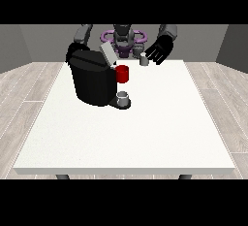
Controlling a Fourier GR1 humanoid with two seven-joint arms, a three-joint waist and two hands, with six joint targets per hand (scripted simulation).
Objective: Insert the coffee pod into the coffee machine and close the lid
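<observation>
Grey walls and a pale wood floor sit around the big white tabletop (145,137). On the tabletop, toward the view's left, stands a big black boxy coffee machine (92,82). Its flat grey lid (107,54) is tipped up, so the machine is open. A red round part (122,73) sticks out at the machine's front, and a small grey cup (123,96) sits on the tray below it.

The small grey coffee pod (144,60) stands at the far edge of the tabletop, near the robot. It is not in the machine yet.

The black hand at the view's right (160,50) hangs just beside the pod, a little above it and to its right. Its fingers are spread apart and point down toward the pod. It holds nothing.

The hand at the view's left (72,51) is mostly hidden behind the machine, so I cannot tell how its fingers lie.

I think the hand at the view's right is the nearer one, so it should take the pod. The pod lies down and to the left of that hand, and the open machine is farther to the left.
</observation>
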